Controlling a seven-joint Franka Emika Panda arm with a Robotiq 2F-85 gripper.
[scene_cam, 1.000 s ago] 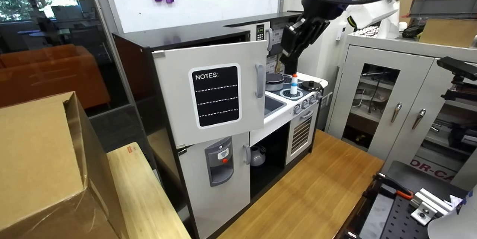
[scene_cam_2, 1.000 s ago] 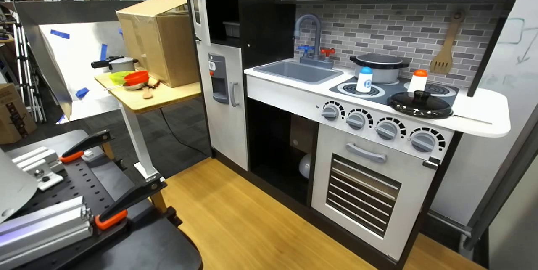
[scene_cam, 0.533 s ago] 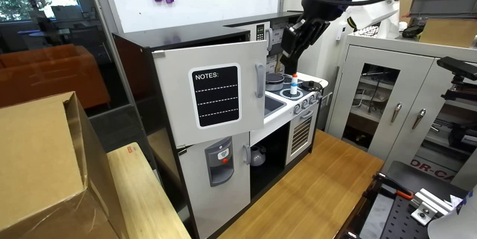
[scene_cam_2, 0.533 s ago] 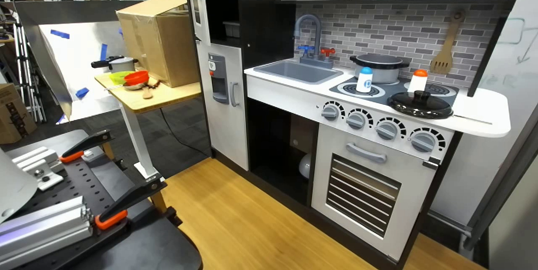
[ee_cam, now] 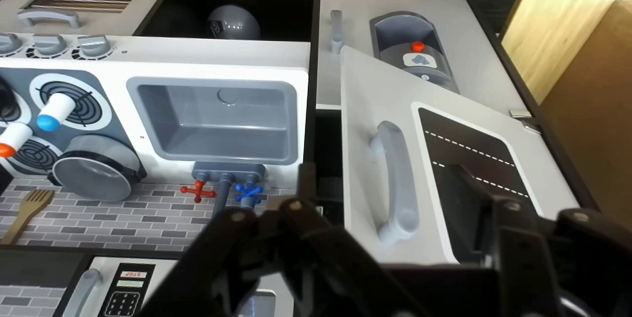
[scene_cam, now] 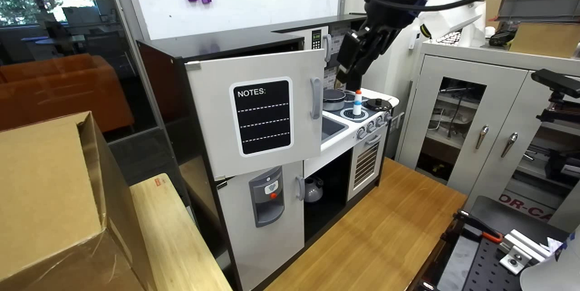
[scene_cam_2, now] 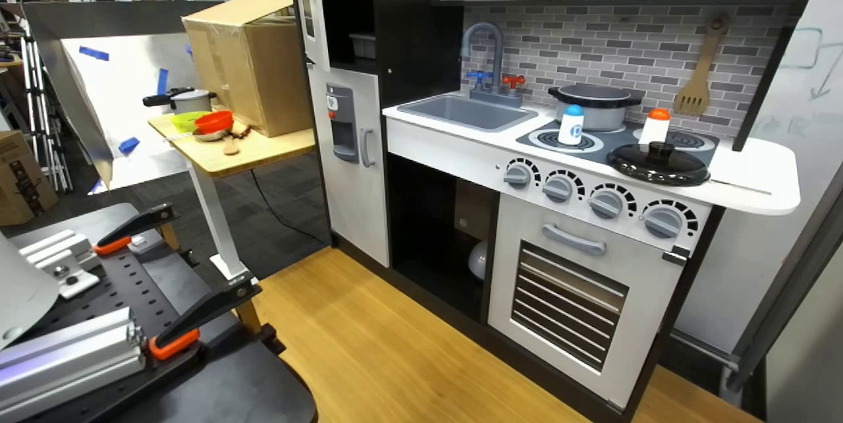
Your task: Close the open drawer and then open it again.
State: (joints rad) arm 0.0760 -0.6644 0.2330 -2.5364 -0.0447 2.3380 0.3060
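Our gripper (scene_cam: 348,80) has shifted slightly leftward in an exterior view since the earlier frame, while the upper door (scene_cam: 258,116) has stayed ajar on the tall cabinet (scene_cam_2: 419,28), above one closed lower door (scene_cam_2: 359,212). At the stove top (scene_cam_2: 606,146) we count two bottles (scene_cam_2: 571,130), one capped blue and one orange, plus one grey pot (scene_cam_2: 595,114) and one black lid (scene_cam_2: 658,169). Four knobs (scene_cam_2: 558,187) line the front, and one wooden spatula (scene_cam_2: 695,90) hangs on the wall behind. From the wrist view, we see our two fingers (ee_cam: 306,186) spread wide, holding nothing; the upper door's one handle (ee_cam: 399,178) shows between them, touching neither.
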